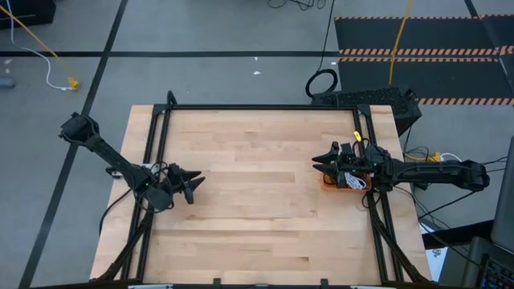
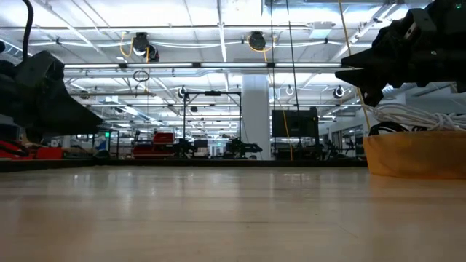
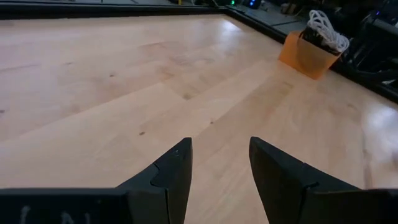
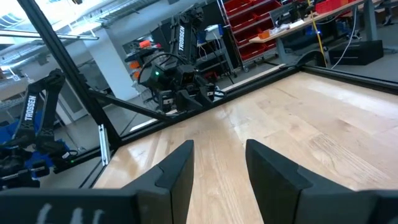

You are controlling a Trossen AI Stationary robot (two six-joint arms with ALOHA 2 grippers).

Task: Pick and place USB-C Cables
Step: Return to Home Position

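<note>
An orange tray stands on the table near its right edge. A white coiled cable lies heaped on top of dark cable bundles inside it. My right gripper hovers open just above the tray's left side, its fingers pointing toward the table's left. My left gripper is open and empty low over the bare wood near the left edge, pointing at the tray. No cable lies on the tabletop.
Bare wooden tabletop stretches between the two arms. A black frame rail runs along the far edge and down both sides. On the floor beyond are a large black ring loop and a yellow cord.
</note>
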